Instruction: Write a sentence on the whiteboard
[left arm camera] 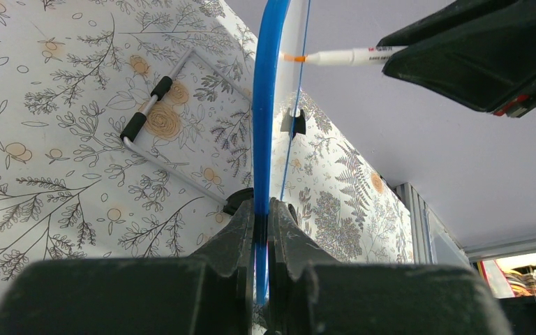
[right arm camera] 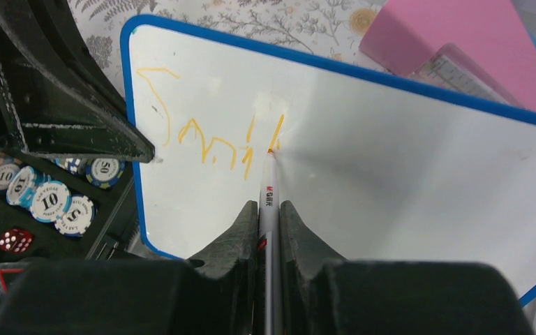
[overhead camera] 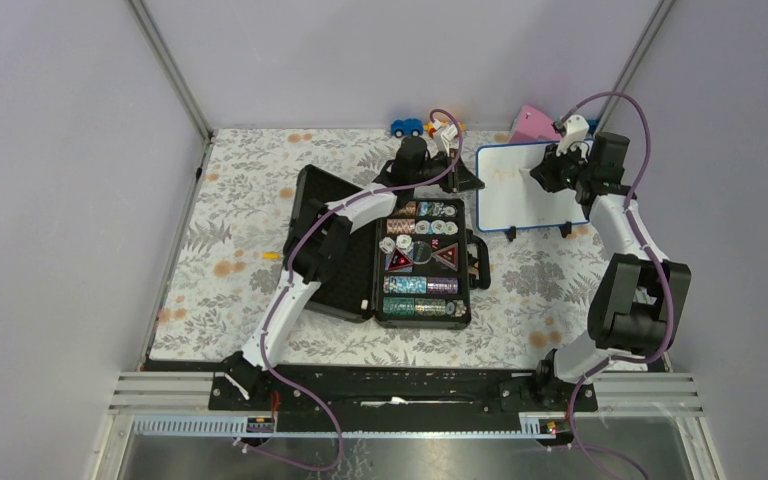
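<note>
right wrist view: right hand (right arm camera: 269,213) is gripping the marker (right arm camera: 268,183), its tip touching the whiteboard (right arm camera: 405,160). left hand (left arm camera: 261,216) is pinching the board's blue edge, steadying it far right on the bench (overhead camera: 250,190). the sentence (right arm camera: 209,143) is showing only a few orange strokes; most looks left to write.

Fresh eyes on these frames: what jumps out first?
The whiteboard at the table's far right grabs attention: the right claw presses a marker to it, with pale orange strokes just left of the tip. The left claw pinches the board's blue frame. At table centre lies an open black case of poker chips.
</note>
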`<state>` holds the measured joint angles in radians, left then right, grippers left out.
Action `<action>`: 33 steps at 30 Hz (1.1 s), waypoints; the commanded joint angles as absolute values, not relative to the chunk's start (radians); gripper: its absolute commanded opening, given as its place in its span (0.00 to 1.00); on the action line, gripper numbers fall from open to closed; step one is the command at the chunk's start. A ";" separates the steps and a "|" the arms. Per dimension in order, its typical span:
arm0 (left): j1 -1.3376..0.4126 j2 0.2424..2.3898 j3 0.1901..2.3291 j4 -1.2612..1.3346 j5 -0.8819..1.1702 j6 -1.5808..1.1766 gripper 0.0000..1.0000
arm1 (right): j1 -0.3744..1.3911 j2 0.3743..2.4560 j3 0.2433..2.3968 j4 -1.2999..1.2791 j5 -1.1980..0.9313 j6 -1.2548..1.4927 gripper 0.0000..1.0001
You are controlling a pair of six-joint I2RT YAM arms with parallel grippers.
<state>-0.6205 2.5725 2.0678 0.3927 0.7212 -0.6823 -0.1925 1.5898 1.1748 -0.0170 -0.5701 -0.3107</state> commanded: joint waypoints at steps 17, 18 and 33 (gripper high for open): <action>-0.627 2.558 2.055 0.398 0.741 -0.679 0.00 | -0.206 1.508 1.141 -0.073 -0.519 -0.390 0.00; -0.627 2.559 2.056 0.399 0.742 -0.679 0.00 | -0.208 1.510 1.152 -0.074 -0.520 -0.388 0.00; -0.629 2.560 2.059 0.408 0.743 -0.692 0.00 | -0.209 1.476 1.224 -0.117 -0.576 -0.354 0.00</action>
<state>-0.6205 2.5725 2.0674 0.3946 0.7231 -0.6830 -0.2043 1.5112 1.1778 -0.1036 -0.5774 -0.3405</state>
